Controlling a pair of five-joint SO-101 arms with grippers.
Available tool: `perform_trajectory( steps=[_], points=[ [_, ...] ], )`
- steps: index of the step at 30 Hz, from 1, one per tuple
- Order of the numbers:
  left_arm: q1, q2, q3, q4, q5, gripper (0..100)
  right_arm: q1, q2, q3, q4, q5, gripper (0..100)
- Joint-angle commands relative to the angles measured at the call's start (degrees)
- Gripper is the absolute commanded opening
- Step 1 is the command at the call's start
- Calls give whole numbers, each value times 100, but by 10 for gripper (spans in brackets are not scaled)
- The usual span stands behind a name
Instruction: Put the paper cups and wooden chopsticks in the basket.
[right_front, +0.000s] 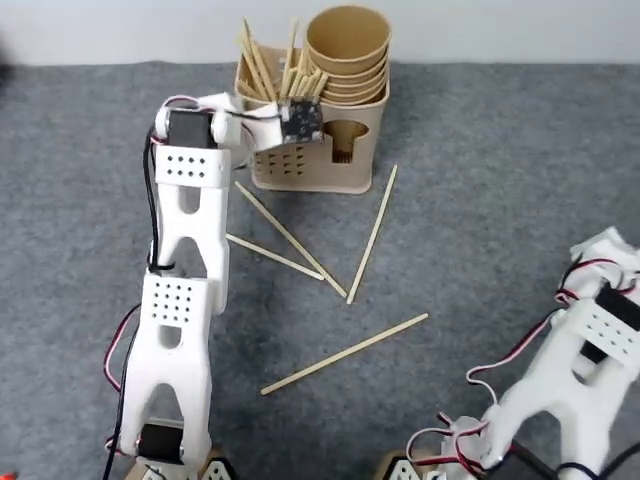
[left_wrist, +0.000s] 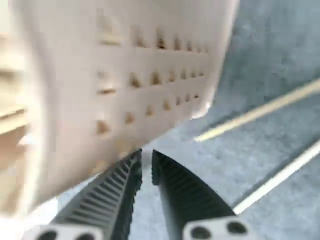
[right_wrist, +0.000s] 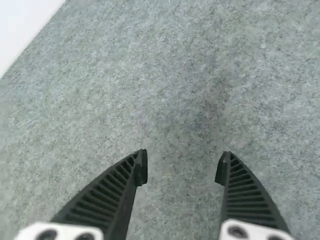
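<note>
A beige basket (right_front: 350, 150) stands at the back of the table. A stack of paper cups (right_front: 348, 45) sits in its right side and several wooden chopsticks (right_front: 262, 65) stand in its left side. Several more chopsticks lie on the grey carpet in front: two crossing (right_front: 290, 238), one slanted (right_front: 372, 235), one nearer (right_front: 345, 354). My left arm's wrist (right_front: 300, 120) hangs at the basket's front wall. My left gripper (left_wrist: 146, 156) is shut on nothing, close to the perforated wall (left_wrist: 150, 75), with two chopsticks (left_wrist: 260, 112) on the carpet beyond. My right gripper (right_wrist: 181, 167) is open over bare carpet.
My right arm (right_front: 590, 330) is folded at the table's front right corner, away from the chopsticks. A white wall edge (right_wrist: 20, 25) borders the carpet. Grey carpet covers the whole table.
</note>
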Motion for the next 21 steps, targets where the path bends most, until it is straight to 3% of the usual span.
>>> perform_trajectory(
  steps=[1,10,15,17,21],
  points=[
    [422,-835,-259,88,624,44,-92,-22,-62,-119,-35,236],
    [422,-888,277,88,738,44,-66,-31,-62,-119,-35,236],
    [-176,-870,743,88,730,43,-127,-31,44,-48,0,236],
    [-571,-905,1086,88,686,43,-391,-84,281,40,79,236],
    [-1213,-905,1358,88,290,43,-1349,-92,527,681,1099,237]
  ],
)
